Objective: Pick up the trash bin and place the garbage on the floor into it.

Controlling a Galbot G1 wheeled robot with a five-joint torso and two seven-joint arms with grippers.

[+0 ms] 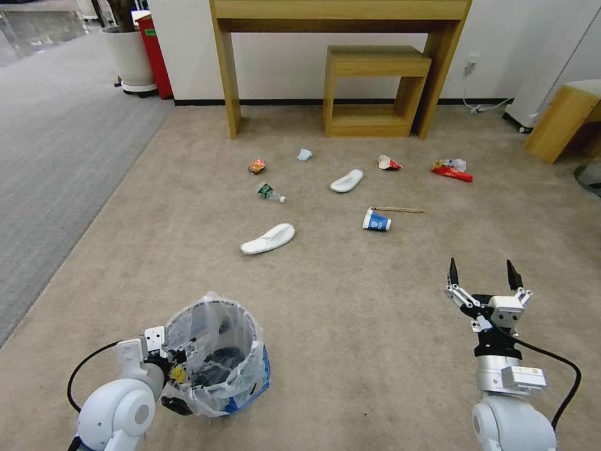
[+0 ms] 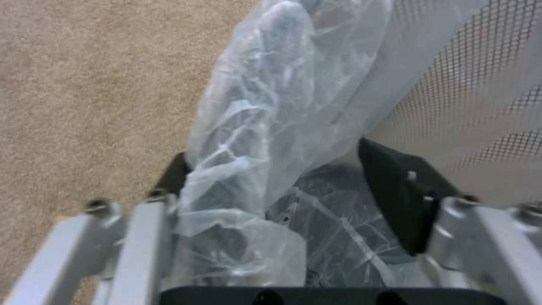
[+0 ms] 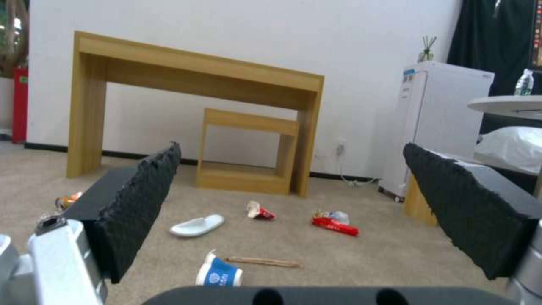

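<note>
The trash bin [image 1: 216, 360], lined with a crinkly clear bag, is at the lower left, and my left gripper [image 1: 166, 360] is closing on its near rim. In the left wrist view the left gripper [image 2: 282, 182] is closing around bag and mesh wall [image 2: 468, 97]. Garbage lies on the beige floor [image 1: 350, 313]: two white slippers [image 1: 268, 239] [image 1: 347, 181], a blue cup [image 1: 377, 220], a wooden stick [image 1: 400, 210], a crushed cup [image 1: 389, 163], a red wrapper [image 1: 452, 170], a can [image 1: 256, 166], a bottle [image 1: 270, 193], a mask [image 1: 304, 154]. My right gripper [image 1: 485, 275] hangs open and holds nothing, nearest the blue cup [image 3: 219, 275].
A wooden desk [image 1: 341, 12] with a small stool [image 1: 375, 62] under it stands against the far wall. Grey ribbed carpet [image 1: 56, 156] runs along the left. A wooden block [image 1: 560, 122] and a white fridge [image 3: 435, 123] stand at the right.
</note>
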